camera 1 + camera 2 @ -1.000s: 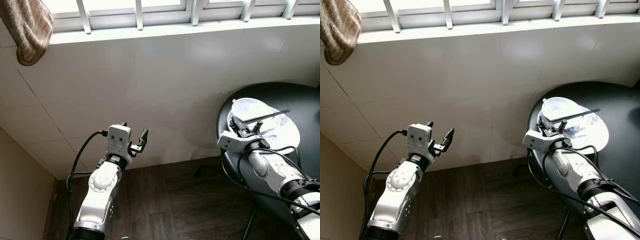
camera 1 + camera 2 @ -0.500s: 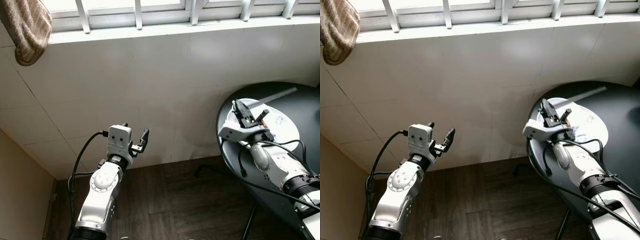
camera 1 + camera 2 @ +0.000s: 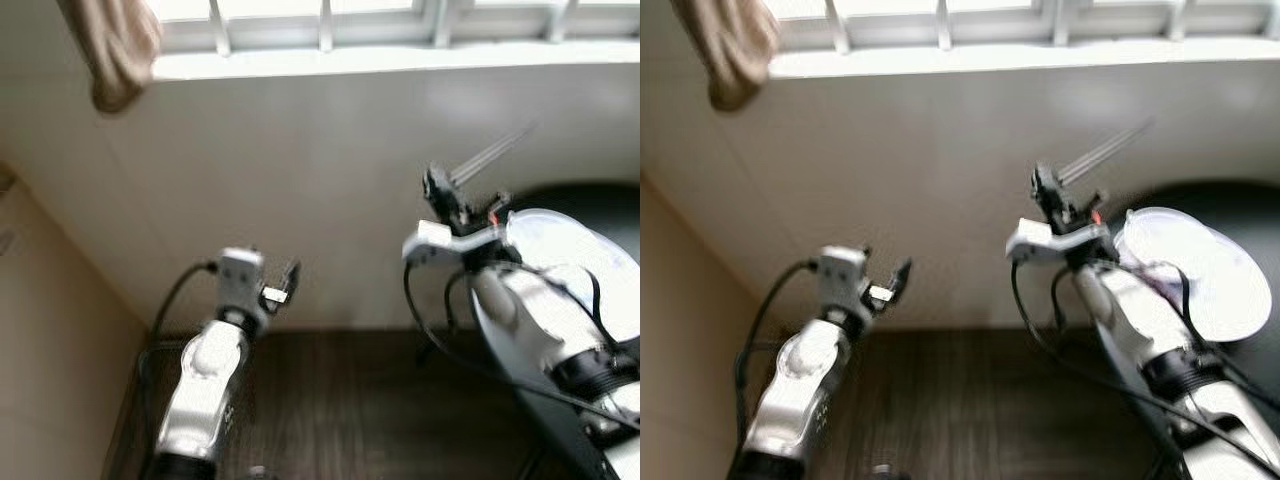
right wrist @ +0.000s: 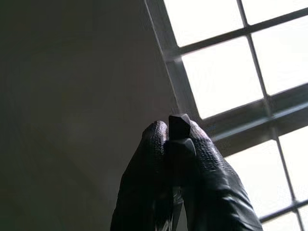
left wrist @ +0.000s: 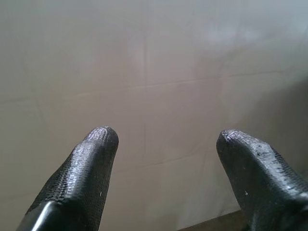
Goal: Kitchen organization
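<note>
My right gripper (image 3: 441, 193) is raised in front of the white tiled wall and shut on a pair of thin dark chopsticks (image 3: 492, 154) that slant up to the right. In the right wrist view the sticks' butt end (image 4: 178, 128) pokes out between the two pressed fingers, with the window behind. Below the arm, a white plate (image 3: 572, 262) lies on the round black table (image 3: 606, 194). My left gripper (image 3: 286, 277) hangs open near the wall on the left; its fingertips (image 5: 98, 139) are wide apart with nothing between them.
A brown towel (image 3: 116, 48) hangs from the barred window (image 3: 325, 20) at the upper left. A beige cabinet side (image 3: 50, 340) stands at the far left. Dark wood floor (image 3: 340, 410) lies between the arms. The picture is blurred.
My right gripper has lifted the chopsticks off the plate and up toward the wall. The whole picture has shifted right and blurred, so the camera moved. The left gripper stays open.
</note>
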`<state>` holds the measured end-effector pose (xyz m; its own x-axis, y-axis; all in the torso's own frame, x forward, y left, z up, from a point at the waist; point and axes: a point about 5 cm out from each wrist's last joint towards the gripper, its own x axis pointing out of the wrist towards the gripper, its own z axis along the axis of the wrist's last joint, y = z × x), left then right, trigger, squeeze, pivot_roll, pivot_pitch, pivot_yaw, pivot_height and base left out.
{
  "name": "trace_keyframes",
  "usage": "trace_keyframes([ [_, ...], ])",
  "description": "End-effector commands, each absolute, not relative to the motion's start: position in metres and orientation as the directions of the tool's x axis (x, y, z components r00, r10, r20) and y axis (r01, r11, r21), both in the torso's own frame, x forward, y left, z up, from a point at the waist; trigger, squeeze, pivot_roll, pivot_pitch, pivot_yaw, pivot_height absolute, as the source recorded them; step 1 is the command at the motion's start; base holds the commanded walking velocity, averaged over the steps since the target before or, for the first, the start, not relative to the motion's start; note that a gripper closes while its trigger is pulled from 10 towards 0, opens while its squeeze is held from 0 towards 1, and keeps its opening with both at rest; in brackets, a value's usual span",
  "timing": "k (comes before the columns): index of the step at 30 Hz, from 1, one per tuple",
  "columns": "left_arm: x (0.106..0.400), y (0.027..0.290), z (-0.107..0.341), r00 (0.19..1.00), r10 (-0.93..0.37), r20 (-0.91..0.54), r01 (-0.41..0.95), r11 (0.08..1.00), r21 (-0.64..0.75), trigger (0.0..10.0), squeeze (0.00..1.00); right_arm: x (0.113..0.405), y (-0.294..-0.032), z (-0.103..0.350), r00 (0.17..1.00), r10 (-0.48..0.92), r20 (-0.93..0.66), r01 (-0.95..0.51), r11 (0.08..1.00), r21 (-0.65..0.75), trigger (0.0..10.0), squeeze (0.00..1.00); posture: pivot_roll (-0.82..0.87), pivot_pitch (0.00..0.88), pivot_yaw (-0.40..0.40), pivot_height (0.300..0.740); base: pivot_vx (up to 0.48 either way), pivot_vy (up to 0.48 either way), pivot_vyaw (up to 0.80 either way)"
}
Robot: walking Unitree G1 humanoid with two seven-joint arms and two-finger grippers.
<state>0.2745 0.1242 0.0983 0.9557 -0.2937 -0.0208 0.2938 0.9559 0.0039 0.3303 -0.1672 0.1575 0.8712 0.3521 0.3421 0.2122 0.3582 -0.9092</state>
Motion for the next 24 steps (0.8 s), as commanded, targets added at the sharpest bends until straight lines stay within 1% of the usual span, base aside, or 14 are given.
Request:
trace_keyframes([
  [1, 0.274, 0.132, 0.094, 0.962, -0.271, -0.035, 0.271, 0.963, 0.009, 10.0, 0.00, 0.328, -0.153, 0.158, 0.870, 0.361, 0.336, 0.128, 0.494, -0.860, 0.0, 0.00, -0.15, 0.000, -0.022, 0.740, 0.000, 0.000, 0.80],
  [3, 0.274, 0.132, 0.094, 0.963, -0.267, -0.034, 0.268, 0.963, 0.011, 10.0, 0.00, 0.325, -0.146, 0.150, 0.882, 0.362, 0.302, 0.044, 0.575, -0.817, 0.0, 0.00, -0.15, 0.000, -0.022, 0.740, 0.000, 0.000, 0.80],
  [5, 0.274, 0.132, 0.095, 0.964, -0.265, -0.032, 0.266, 0.964, 0.012, 10.0, 0.00, 0.322, -0.141, 0.150, 0.873, 0.385, 0.300, 0.019, 0.587, -0.809, 0.0, 0.00, -0.15, 0.000, -0.022, 0.740, 0.000, 0.000, 0.80],
  [6, 0.273, 0.133, 0.094, 0.965, -0.261, -0.031, 0.261, 0.965, 0.014, 10.0, 0.00, 0.318, -0.132, 0.149, 0.857, 0.425, 0.293, -0.028, 0.604, -0.796, 0.0, 0.00, -0.15, 0.000, -0.022, 0.740, 0.000, 0.000, 0.80],
  [8, 0.273, 0.133, 0.094, 0.965, -0.260, -0.031, 0.260, 0.965, 0.015, 10.0, 0.00, 0.316, -0.128, 0.149, 0.850, 0.438, 0.291, -0.048, 0.616, -0.786, 0.0, 0.00, -0.15, 0.000, -0.022, 0.740, 0.000, 0.000, 0.80],
  [9, 0.273, 0.133, 0.094, 0.965, -0.259, -0.031, 0.260, 0.966, 0.017, 10.0, 0.00, 0.313, -0.121, 0.148, 0.844, 0.458, 0.280, -0.107, 0.655, -0.748, 0.0, 0.00, -0.15, 0.000, -0.022, 0.740, 0.000, 0.000, 0.80],
  [10, 0.273, 0.133, 0.094, 0.965, -0.259, -0.031, 0.260, 0.966, 0.018, 10.0, 0.00, 0.311, -0.118, 0.148, 0.841, 0.465, 0.275, -0.135, 0.672, -0.728, 0.0, 0.00, -0.15, 0.000, -0.022, 0.740, 0.000, 0.000, 0.80],
  [14, 0.273, 0.134, 0.094, 0.965, -0.259, -0.031, 0.260, 0.966, 0.020, 10.0, 0.00, 0.309, -0.112, 0.146, 0.838, 0.484, 0.253, -0.194, 0.696, -0.691, 0.0, 0.00, -0.14, 0.000, -0.021, 0.740, 0.000, 0.000, 0.80],
  [18, 0.274, 0.135, 0.095, 0.968, -0.251, -0.028, 0.251, 0.968, 0.024, 10.0, 0.00, 0.308, -0.112, 0.140, 0.859, 0.470, 0.204, -0.259, 0.743, -0.618, 0.0, 0.00, -0.14, 0.000, -0.021, 0.740, 0.000, 0.000, 0.80],
  [24, 0.275, 0.137, 0.096, 0.970, -0.242, -0.027, 0.242, 0.970, 0.029, 10.0, 0.00, 0.308, -0.112, 0.139, 0.869, 0.457, 0.188, -0.284, 0.773, -0.568, 0.0, 0.00, -0.14, 0.000, -0.016, 0.740, 0.000, 0.000, 0.80],
])
